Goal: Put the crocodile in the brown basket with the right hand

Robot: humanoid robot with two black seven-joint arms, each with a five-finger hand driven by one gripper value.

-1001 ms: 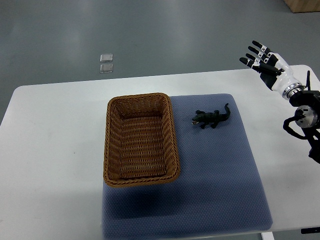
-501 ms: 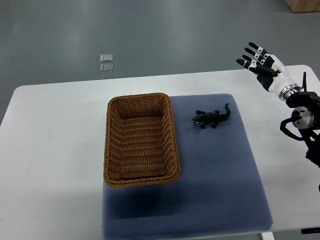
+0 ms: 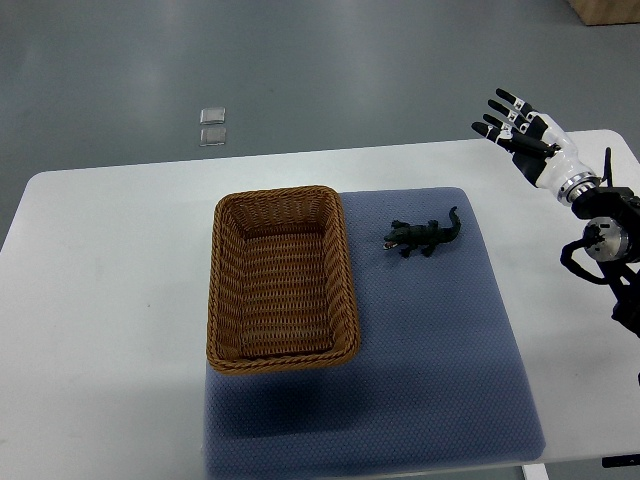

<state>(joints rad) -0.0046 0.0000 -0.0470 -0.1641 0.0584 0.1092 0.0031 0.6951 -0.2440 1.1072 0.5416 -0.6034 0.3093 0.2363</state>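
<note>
Several risks show from here, taken from the biggest thing down. On the white table (image 3: 120, 260) the blue mat (image 3: 440, 350) looks soft and textured, so I judge that fingers pressing down for a low pick could drag or bunch the cloth and shift whatever lies on it. The brown basket (image 3: 215, 290) sits on the mat's left side with its right wall near the toy. A sideways carry that comes in too low might catch that woven rim and shove the basket instead of clearing it, and a release made too soon would drop the toy on the mat just outside the wall. The right robot hand (image 3: 520, 135) hangs above the table's far right corner, well apart from the toy, its fingers (image 3: 497, 100) spread wide and holding nothing. It has a long reach to make, and a small error in aim could mean closing on air or knocking the toy away. The crocodile (image 3: 422, 236) lies on the mat just right of the basket, near its far end, not touching it. It is small, dark green and low to the mat, snout toward the basket, thin tail curving up and away to the right, short legs splayed. Its narrow body offers little to grip, so a pinch on the tail alone would likely let it swing or slip.
</note>
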